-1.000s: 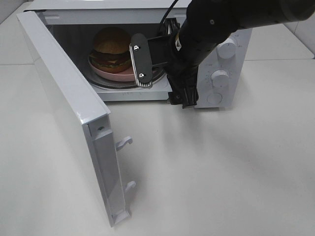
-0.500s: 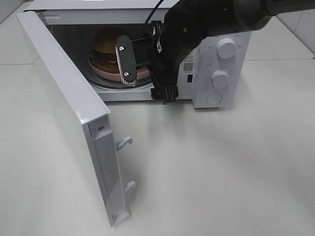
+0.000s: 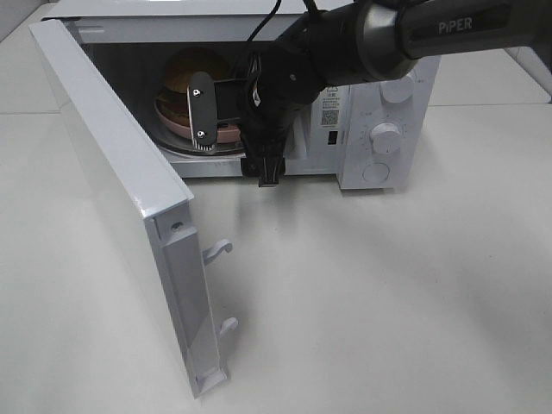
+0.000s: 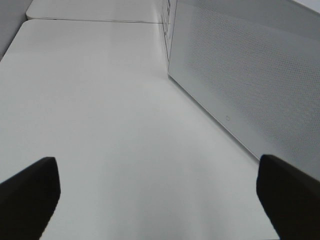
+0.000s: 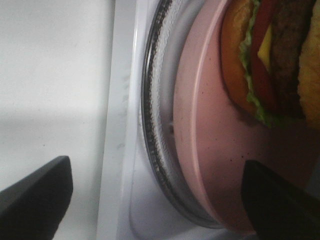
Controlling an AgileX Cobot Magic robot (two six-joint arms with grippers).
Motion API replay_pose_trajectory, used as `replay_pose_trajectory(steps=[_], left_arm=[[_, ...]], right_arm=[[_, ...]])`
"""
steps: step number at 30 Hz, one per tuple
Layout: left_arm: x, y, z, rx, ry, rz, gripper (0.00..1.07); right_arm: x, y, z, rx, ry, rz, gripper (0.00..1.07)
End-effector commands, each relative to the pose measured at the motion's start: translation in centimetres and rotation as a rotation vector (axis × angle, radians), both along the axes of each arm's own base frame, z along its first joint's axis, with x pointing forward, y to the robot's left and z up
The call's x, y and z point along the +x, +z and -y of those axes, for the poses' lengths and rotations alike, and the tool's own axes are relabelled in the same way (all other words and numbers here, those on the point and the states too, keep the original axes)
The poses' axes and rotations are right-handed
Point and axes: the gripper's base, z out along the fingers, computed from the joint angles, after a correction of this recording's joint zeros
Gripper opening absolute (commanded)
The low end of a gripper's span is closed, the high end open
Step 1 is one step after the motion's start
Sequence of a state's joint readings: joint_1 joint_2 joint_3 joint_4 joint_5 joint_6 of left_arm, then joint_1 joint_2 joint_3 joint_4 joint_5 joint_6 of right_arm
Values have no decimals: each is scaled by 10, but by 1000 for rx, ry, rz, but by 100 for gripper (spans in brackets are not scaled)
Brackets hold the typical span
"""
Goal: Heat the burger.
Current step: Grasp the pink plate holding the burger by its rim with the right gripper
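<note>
Burger (image 3: 191, 76) location: we find it seated on the pink plate (image 3: 226, 134), which rests on the glass turntable (image 3: 185, 147) inside the white microwave (image 3: 379, 138). The microwave door (image 3: 112, 198) is swung wide toward the left of the high view. In the right wrist view we see the bun, lettuce, tomato, cheese and patty layers of the burger (image 5: 270, 60) above the plate rim (image 5: 200, 125). The right gripper (image 3: 211, 112) is positioned at the cavity mouth, directly in front of the plate; its jaws are spread wide, one dark finger (image 5: 35, 192) to each side of the plate edge (we see nothing held between them). The left gripper (image 4: 160, 200) is above the bare table (image 4: 100, 100) beside the door's perforated panel (image 4: 250, 75), jaws fully spread and holding nothing.
</note>
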State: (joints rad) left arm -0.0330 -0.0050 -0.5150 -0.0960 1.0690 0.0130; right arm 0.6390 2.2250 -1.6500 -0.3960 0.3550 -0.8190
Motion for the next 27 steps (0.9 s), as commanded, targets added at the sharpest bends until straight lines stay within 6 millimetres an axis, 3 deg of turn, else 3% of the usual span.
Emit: replay_pose_trajectory(steps=[1,13,27], left_arm=[[-2,0,0,-1,9,14,100],[-2,0,-1,2,12,14,100],[-2,0,-1,2,12,14,100]], right_arm=[[4,-1,-3,13,-6,7,83],[21,-15,-9,46,-29,7,79],[23,-30,-12,71,-24,-1,76]])
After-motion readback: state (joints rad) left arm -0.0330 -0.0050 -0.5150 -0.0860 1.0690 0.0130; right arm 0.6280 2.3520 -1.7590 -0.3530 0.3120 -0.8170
